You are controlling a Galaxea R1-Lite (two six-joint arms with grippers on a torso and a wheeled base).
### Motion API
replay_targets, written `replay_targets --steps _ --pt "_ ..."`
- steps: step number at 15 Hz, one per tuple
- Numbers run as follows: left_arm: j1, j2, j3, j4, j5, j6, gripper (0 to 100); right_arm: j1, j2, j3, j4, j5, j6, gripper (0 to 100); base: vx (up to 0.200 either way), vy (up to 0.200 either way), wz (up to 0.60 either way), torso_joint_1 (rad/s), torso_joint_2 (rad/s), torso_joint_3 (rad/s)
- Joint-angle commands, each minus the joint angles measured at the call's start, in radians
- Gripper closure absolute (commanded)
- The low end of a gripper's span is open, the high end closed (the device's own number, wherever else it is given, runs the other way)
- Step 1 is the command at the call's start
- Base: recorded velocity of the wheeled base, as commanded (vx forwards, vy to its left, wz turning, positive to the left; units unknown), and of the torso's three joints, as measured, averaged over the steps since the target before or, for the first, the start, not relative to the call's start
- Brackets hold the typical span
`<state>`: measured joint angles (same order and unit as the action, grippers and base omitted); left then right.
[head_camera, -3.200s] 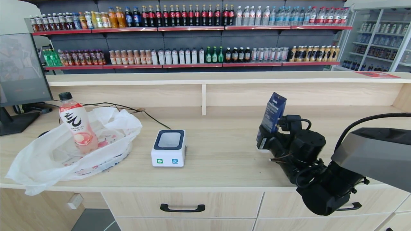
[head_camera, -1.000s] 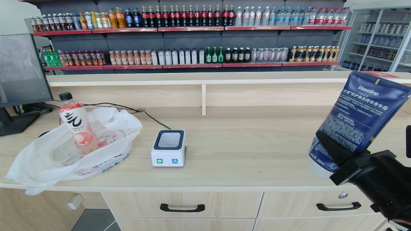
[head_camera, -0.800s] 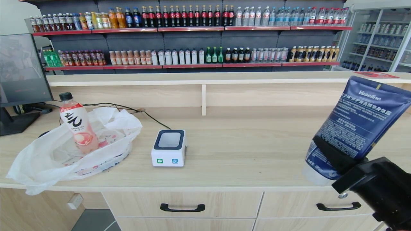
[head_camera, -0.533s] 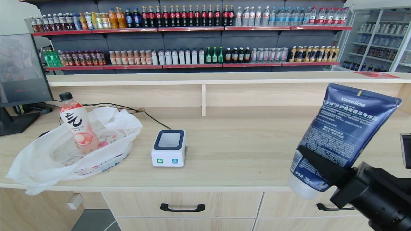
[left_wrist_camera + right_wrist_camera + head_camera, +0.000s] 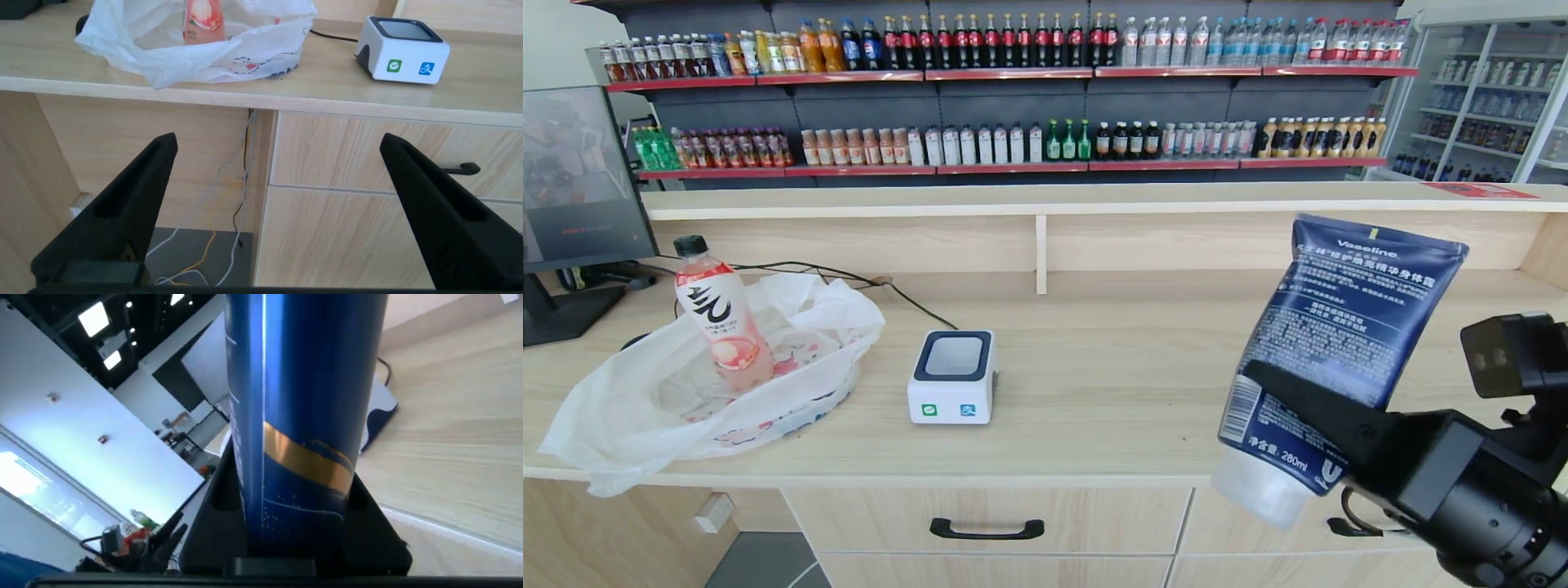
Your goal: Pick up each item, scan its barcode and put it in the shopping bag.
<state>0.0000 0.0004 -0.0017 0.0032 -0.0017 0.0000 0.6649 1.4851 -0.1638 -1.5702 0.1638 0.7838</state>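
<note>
The right jaws are clamped on a dark blue plastic squeeze tube [image 5: 1343, 327] with white print, 1 black finger [image 5: 1311, 402] lying across its lower part just above the translucent cap [image 5: 1252, 490]. The tube is held in the air and tilted, with the flat crimped end toward 1 o'clock and the cap toward 7 o'clock. In the head view it hangs before the counter's front edge at about 4 o'clock from the scanner and well apart from it. In the right wrist view the tube [image 5: 304, 408] stands between the 2 black jaw bases, with a gold band across it.

The left jaws are spread wide, and their 2 black fingers [image 5: 122, 214] hold nothing. They sit below the level of the counter top, facing the drawer fronts.

On the pale wooden counter [image 5: 1111, 392] stands a small white box scanner [image 5: 952, 377] with a dark-framed window on top. At 9 o'clock from it lies a crumpled white plastic shopping bag [image 5: 621, 416]. A pink drink bottle with a black cap [image 5: 721, 314] stands upright inside the bag.

A dark monitor [image 5: 580, 175] stands at the counter's 9 o'clock end, with black cables [image 5: 849, 278] running behind the bag. Behind the counter, red-edged shelves [image 5: 1013, 73] carry 2 rows of bottles.
</note>
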Motion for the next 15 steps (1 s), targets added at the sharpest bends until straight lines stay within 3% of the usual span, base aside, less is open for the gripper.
replay_targets --steps 1,5,11,15 --pt "0.000 0.000 0.000 0.000 0.000 0.000 0 0.021 0.018 -0.085 -0.001 0.010 0.058 100 0.000 0.000 0.00 0.000 0.00 0.000" --pt "0.000 0.000 0.000 0.000 0.000 0.000 0 0.074 -0.005 -0.129 -0.001 0.017 0.101 100 0.000 0.000 0.00 0.000 0.00 0.000" --pt "0.002 0.000 0.000 0.000 0.000 0.000 0 0.257 -0.055 -0.152 -0.001 0.017 0.118 100 0.000 0.000 0.00 0.000 0.00 0.000" --pt "0.000 0.000 0.000 0.000 0.000 0.000 0 0.288 -0.023 -0.226 -0.001 0.019 0.118 100 0.000 0.000 0.00 0.000 0.00 0.000"
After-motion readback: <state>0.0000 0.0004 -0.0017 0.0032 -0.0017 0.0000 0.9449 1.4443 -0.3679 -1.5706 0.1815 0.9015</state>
